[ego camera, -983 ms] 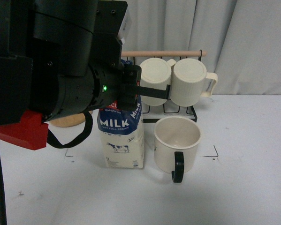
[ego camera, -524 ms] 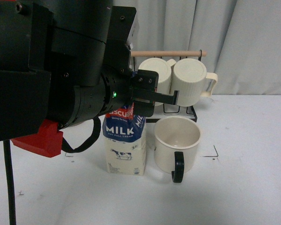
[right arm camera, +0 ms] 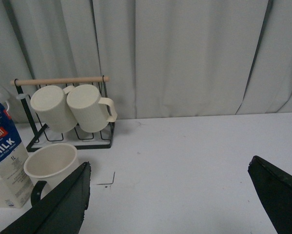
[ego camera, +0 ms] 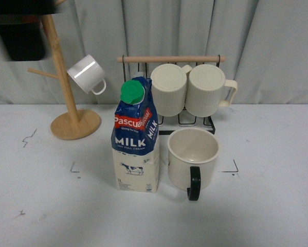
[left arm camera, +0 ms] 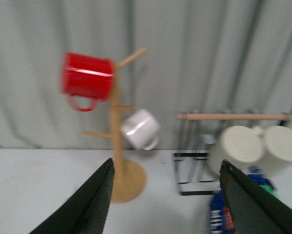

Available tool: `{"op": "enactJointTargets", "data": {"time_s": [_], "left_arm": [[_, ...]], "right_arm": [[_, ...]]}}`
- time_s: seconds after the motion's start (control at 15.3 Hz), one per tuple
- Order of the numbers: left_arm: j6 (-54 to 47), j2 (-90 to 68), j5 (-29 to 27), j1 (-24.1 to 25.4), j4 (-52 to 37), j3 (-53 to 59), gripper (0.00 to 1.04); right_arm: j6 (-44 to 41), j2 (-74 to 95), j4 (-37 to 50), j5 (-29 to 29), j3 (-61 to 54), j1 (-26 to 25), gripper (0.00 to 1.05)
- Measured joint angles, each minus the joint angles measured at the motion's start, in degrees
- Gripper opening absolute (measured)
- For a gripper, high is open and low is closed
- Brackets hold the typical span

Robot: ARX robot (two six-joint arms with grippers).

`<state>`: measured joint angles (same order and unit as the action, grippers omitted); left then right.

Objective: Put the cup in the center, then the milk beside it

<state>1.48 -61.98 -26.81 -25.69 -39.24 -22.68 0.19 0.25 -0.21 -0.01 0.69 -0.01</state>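
Cup (ego camera: 193, 154) stands upright in the center (ego camera: 231, 177), handle at 6 o'clock; milk (ego camera: 137, 141) just beside it at 9 (nearly touching). Left gripper (left arm camera: 166, 197) and right gripper (right arm camera: 167, 204) both spread wide, holding nothing.

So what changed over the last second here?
The left arm pulled up and away from the milk, leaving it standing free; its claw is now open and empty. The milk sits about as near the cup as before. The cup and the mug rack stayed put.

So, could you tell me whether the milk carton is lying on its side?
No, the milk carton stands upright on the table, green cap up, beside the cup.
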Motion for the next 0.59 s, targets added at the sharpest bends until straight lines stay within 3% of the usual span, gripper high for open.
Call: {"op": "enactJointTargets", "data": {"time_s": [0.07, 0.13, 0.33, 0.59], "left_arm": [[-0.22, 3.34, 1.68, 2.34, 0.04, 3.10, 0.52], [-0.46, 7.19, 6.34, 4.98, 0.72, 7.26, 0.34], [-0.39, 14.91, 11.72, 10.84, 2.51, 12.55, 0.01], [-0.57, 24.81, 17.97, 16.94, 7.76, 17.46, 0.02]], "right_arm": [[0.00, 0.00, 0.02, -0.02, 0.00, 0.00, 0.98], [0.00, 0.00, 0.02, -0.02, 0.00, 0.00, 0.98], [0.00, 0.00, 0.00, 0.00, 0.00, 0.00, 0.98], [0.00, 0.00, 0.00, 0.00, 0.00, 0.00, 0.98]]}}
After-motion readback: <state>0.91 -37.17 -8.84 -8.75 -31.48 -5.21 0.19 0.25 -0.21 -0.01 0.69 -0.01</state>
